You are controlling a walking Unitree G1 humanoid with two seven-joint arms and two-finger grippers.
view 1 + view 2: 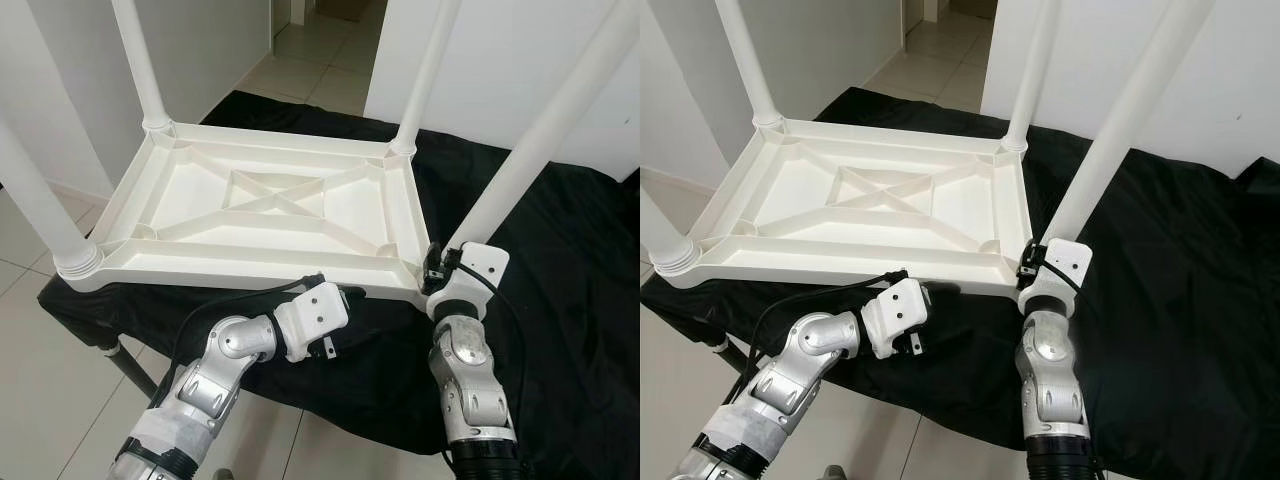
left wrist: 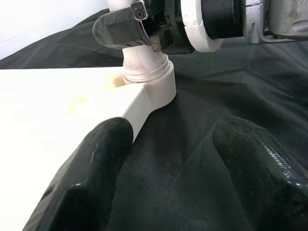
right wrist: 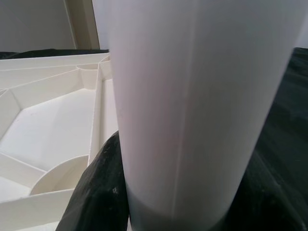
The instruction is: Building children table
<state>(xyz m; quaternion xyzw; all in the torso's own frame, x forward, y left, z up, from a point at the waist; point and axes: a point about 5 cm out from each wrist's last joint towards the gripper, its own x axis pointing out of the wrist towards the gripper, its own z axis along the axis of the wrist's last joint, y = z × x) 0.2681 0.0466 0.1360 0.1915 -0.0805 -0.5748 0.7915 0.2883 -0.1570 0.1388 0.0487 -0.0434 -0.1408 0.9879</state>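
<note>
Upturned white plastic children's table (image 1: 262, 200) on black-draped desk (image 1: 560, 300); near-right white tube leg (image 1: 520, 160) upright in corner socket, gripped at base by right gripper (image 1: 434, 268) fingers; left gripper (image 2: 168, 173) fingers open, just beside that corner

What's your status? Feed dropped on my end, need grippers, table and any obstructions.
Right gripper shut on near-right leg at its base. Left gripper open by tabletop edge. Tabletop upside down on black cloth, four legs in. Nothing in the way.
</note>
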